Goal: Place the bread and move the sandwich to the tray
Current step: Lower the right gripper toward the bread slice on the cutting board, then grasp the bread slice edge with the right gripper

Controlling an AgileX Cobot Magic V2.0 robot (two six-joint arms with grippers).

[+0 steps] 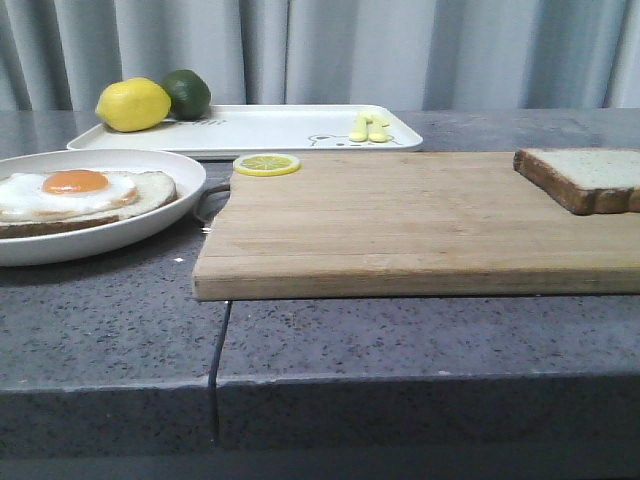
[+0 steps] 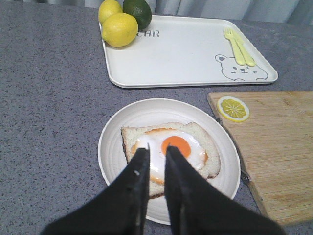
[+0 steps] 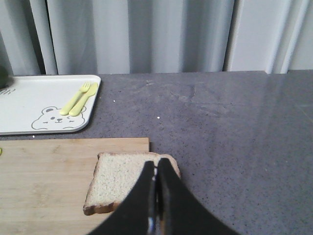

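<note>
The sandwich (image 1: 80,190), brown-crusted bread under a fried egg, lies on its round white plate (image 1: 150,225) at the left. In the left wrist view my left gripper (image 2: 156,149) hovers over the sandwich (image 2: 195,139), its jaws a narrow gap apart and holding nothing. The bread (image 1: 585,175), a pale slice with a dark crust, rests on the far right corner of the wooden board (image 1: 400,220). My right gripper (image 3: 156,164) is shut and empty above the bread (image 3: 117,178). The white tray (image 1: 270,128) sits at the back. Neither gripper shows in the front view.
Two lemons (image 1: 133,104) and an avocado (image 1: 187,93) sit on the tray's left end, with a yellow fork and knife (image 1: 368,127) by the bear drawing on its right end. A lemon slice (image 1: 267,164) lies on the board's back left corner. Grey curtains hang behind the counter.
</note>
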